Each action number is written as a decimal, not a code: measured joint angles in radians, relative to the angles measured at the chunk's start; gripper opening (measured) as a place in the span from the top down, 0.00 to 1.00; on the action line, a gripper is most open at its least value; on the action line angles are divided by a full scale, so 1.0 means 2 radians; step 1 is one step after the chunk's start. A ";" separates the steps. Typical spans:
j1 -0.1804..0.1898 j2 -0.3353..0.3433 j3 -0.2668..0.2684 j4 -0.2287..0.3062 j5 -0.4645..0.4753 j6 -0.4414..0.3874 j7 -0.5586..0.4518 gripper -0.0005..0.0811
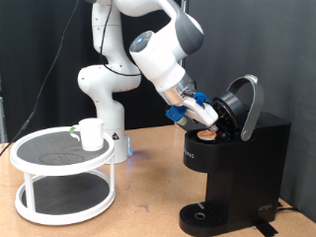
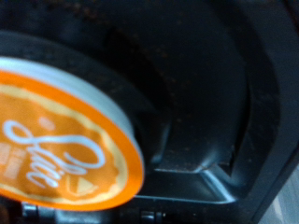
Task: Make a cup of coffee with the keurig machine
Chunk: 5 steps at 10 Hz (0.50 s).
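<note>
The keurig machine (image 1: 242,163) stands at the exterior view's right with its rounded lid (image 1: 245,102) hinged open. My gripper (image 1: 201,124) reaches down into the opening, its fingers open above a small pod (image 1: 206,134) with an orange-tan top, right at the pod chamber. In the wrist view the pod (image 2: 58,159), with white script on its top, fills the near side, in front of the dark round pod chamber (image 2: 192,89); my fingers do not show there. The cup (image 1: 91,133), a white mug, stands upright on a round stand at the exterior view's left, far from my gripper.
The white two-tier round stand (image 1: 61,176) with dark shelves sits on the wooden table (image 1: 148,202) at the exterior view's left. The arm's white base (image 1: 104,94) rises behind it. The machine's drip base (image 1: 202,214) is at the bottom. A black curtain hangs behind.
</note>
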 joint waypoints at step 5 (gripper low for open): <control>-0.007 -0.029 -0.013 -0.002 0.046 -0.021 -0.027 0.09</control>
